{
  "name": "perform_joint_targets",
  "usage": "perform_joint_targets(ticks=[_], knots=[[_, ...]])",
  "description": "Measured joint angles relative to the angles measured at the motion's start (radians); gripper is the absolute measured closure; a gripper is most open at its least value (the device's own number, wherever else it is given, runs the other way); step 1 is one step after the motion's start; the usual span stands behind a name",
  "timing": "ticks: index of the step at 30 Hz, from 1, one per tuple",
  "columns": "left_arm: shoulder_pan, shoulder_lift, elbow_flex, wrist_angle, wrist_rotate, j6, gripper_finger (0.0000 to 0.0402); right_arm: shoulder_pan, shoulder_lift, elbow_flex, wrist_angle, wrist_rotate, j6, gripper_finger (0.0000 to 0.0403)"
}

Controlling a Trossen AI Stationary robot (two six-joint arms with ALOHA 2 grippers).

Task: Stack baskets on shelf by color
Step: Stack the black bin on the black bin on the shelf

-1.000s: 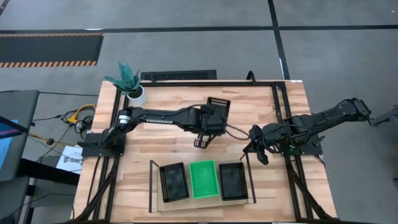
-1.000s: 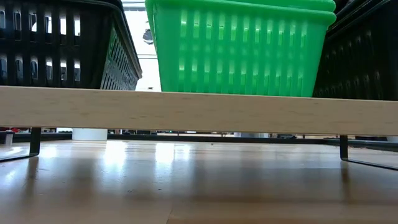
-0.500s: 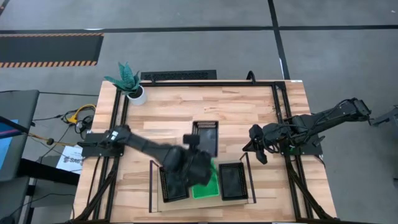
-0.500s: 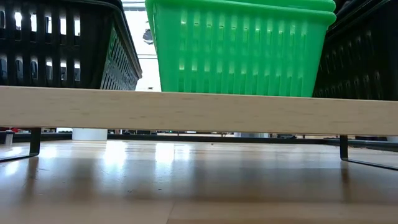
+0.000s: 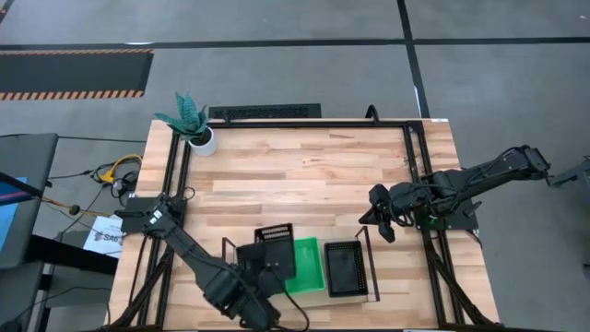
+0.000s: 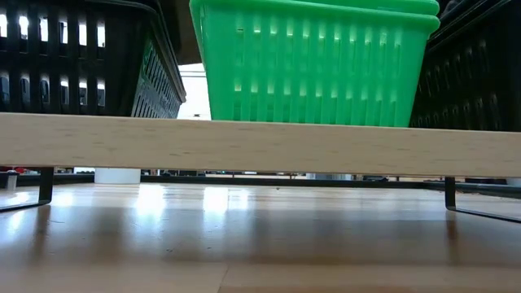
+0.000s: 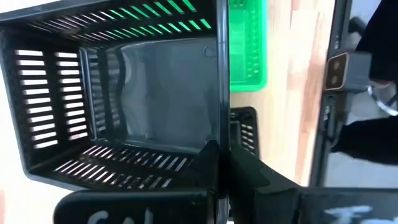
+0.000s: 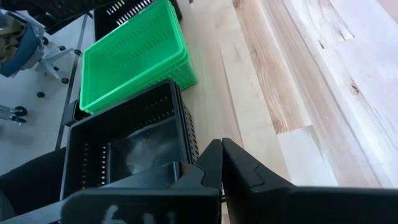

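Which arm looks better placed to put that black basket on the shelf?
The left. Its hand grips the black basket over the shelf's left end; the right hand waits empty, off to the side.

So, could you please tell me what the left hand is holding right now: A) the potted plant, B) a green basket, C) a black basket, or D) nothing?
C: the left hand is clamped on the wall of a black basket, which the high view shows carried over the left end of the shelf, beside the green basket.
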Motion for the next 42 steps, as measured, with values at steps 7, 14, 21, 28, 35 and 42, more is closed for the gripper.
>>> perform_joint_targets(ticks=[7, 14, 21, 28, 35, 42], knots=[[-0.065, 0.000, 0.000, 0.000, 0.028, -0.139, 0.0401, 0.000, 0.000, 0.000, -0.001, 0.001, 0.010, 0.0379], [-0.098, 0.000, -0.005, 0.003, 0.061, -0.203, 0.0401, 0.000, 0.000, 0.000, -0.002, 0.001, 0.010, 0.0377], [-0.096, 0.000, -0.090, -0.001, 0.123, -0.230, 0.0401, 0.000, 0.000, 0.000, -0.003, 0.001, 0.010, 0.0380], [-0.081, 0.001, -0.173, -0.001, 0.132, -0.235, 0.0401, 0.000, 0.000, 0.000, -0.004, 0.001, 0.008, 0.0379], [-0.059, 0.001, -0.188, 0.000, 0.099, -0.282, 0.0390, 0.000, 0.000, 0.000, -0.004, 0.001, 0.008, 0.0378], [-0.047, 0.001, -0.188, 0.004, 0.113, -0.322, 0.0363, 0.000, 0.000, 0.000, -0.005, 0.001, 0.007, 0.0378]])
